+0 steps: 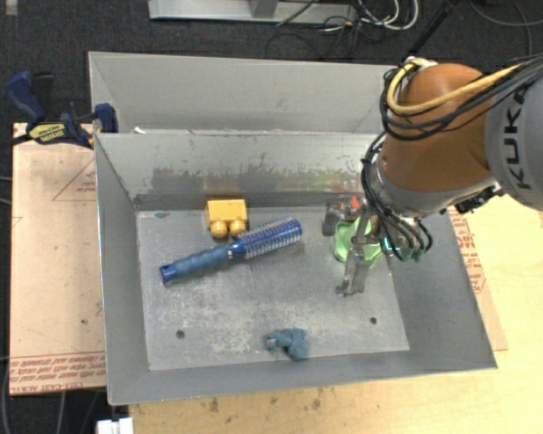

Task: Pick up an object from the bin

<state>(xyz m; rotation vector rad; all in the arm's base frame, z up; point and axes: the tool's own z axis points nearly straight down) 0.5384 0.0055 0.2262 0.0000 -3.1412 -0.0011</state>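
Grey bin point(253, 328), right side: claw point(349, 283) over green thing point(347, 240), its opening indiscernible.

block point(226, 215) just behind brush point(231, 251); lump point(288, 343) before both, at front of bin point(208, 324).

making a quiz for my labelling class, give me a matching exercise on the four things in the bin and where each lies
Things: 1 yellow block; 2 blue brush; 3 blue-grey lump; 4 green thing.
Places: a near the front edge; b right side, by the gripper; c by the back wall; d middle of the floor, slantwise.
Pairs: 1-c; 2-d; 3-a; 4-b.
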